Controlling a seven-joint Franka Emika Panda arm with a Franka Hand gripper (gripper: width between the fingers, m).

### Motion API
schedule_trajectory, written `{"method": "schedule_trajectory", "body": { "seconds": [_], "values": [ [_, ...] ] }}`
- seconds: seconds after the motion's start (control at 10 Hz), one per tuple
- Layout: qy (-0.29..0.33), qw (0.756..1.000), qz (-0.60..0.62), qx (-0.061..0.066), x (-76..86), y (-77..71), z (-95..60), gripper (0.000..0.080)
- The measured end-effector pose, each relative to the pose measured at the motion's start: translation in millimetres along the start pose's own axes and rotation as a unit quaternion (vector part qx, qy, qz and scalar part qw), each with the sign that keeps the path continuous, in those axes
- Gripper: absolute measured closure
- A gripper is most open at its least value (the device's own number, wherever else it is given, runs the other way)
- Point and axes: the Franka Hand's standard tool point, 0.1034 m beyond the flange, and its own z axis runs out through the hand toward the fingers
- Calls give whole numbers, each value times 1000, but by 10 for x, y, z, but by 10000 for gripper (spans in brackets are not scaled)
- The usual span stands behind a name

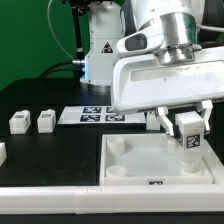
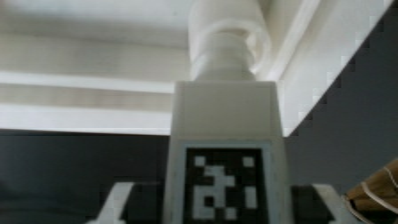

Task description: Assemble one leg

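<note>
My gripper [image 1: 187, 122] is shut on a leg [image 1: 188, 130], a small white block with a black-and-white tag. It holds the leg upright over the near corner of the white tray [image 1: 130, 172] on the exterior view's right. The leg's lower end is at or in the corner socket; I cannot tell which. In the wrist view the leg [image 2: 224, 120] fills the middle with its tag facing me. A finger [image 2: 128, 200] shows on either side of it. Its round peg end points at the tray [image 2: 71, 95].
Two more legs [image 1: 19, 122] [image 1: 46, 121] lie on the black table at the exterior view's left, and a white part [image 1: 2, 152] shows at the left edge. The marker board [image 1: 92, 116] lies behind the tray, near the robot base.
</note>
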Motion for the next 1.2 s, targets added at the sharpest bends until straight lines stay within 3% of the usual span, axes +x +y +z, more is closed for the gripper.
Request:
{"method": "schedule_trajectory", "body": {
  "seconds": [0.3, 0.9, 1.0, 1.1, 1.2],
  "values": [
    [-2, 1000, -2, 2, -104, -57, 77, 508],
    [-6, 1000, -4, 4, -142, -84, 91, 508],
    [-7, 1000, -4, 5, -151, -96, 92, 314],
    [-7, 1000, -5, 5, -156, -107, 93, 204],
    [-7, 1000, -5, 5, -156, -107, 93, 166]
  ]
}}
